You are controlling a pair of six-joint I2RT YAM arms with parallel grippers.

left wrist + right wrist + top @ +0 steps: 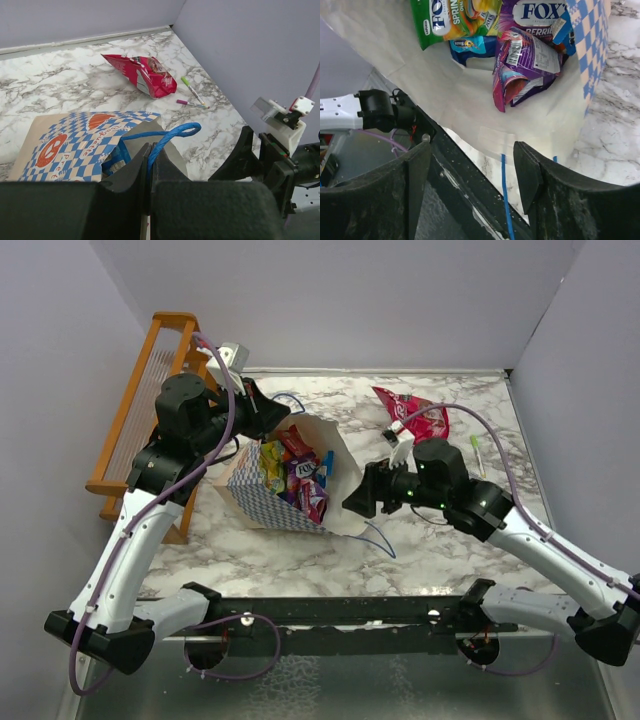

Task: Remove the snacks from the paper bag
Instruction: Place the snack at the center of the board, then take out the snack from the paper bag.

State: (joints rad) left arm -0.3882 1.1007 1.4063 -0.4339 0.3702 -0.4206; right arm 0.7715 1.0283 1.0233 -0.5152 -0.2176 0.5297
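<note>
The paper bag [262, 492] lies on its side, mouth open toward the right. Several foil snacks [297, 475] lie inside: green-yellow [450, 17], blue [472, 47] and purple [530, 55]. A pink-red packet [412, 415] lies on the table at the back right, outside the bag; it also shows in the left wrist view [145, 75]. My left gripper [148, 160] is shut on the bag's blue cord handle [170, 134] and holds the upper rim. My right gripper [472, 160] is open and empty at the bag's mouth, over the lower paper lip [445, 100].
An orange wooden rack [150, 390] stands at the back left against the wall. A green pen [191, 89] and a purple pen [189, 103] lie near the right wall. A black rail [350, 610] runs along the near edge. Grey walls close in three sides.
</note>
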